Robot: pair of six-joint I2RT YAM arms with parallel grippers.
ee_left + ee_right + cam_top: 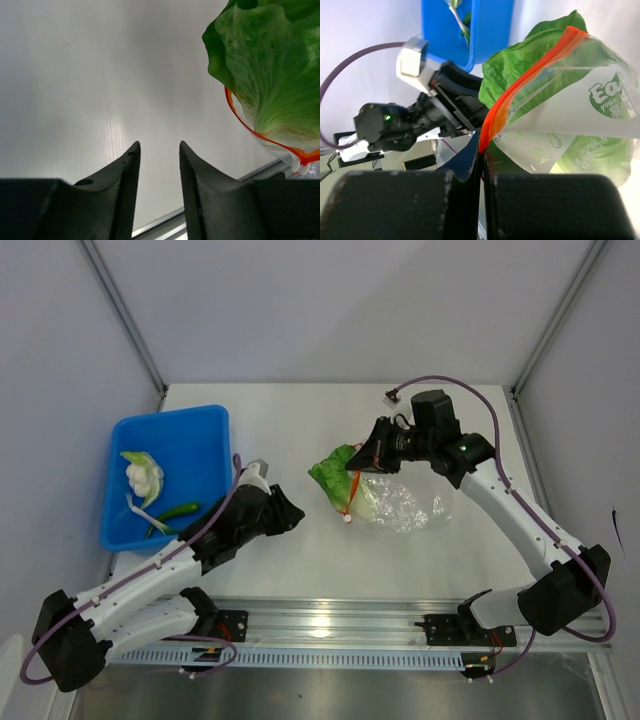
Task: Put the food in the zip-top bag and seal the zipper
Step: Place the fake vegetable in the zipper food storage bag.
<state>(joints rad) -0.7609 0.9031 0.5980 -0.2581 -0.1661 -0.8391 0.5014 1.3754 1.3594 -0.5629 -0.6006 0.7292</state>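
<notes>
The clear zip-top bag [400, 505] lies mid-table with a green lettuce leaf [335, 472] sticking out of its mouth. The orange-red zipper [352, 490] runs along that mouth. My right gripper [358, 468] is shut on the zipper strip [530, 75], pinching it at its lower end in the right wrist view [483, 150]. My left gripper [296, 517] is open and empty, left of the bag; its view shows the leaf [270, 75] and zipper [250, 131] ahead to the right. More food, a white-green piece [142, 474] and a green chilli [176, 511], lies in the blue bin.
The blue bin [205, 430] stands at the left of the table, also at the top of the right wrist view [485, 30]. A metal rail [330, 620] runs along the near edge.
</notes>
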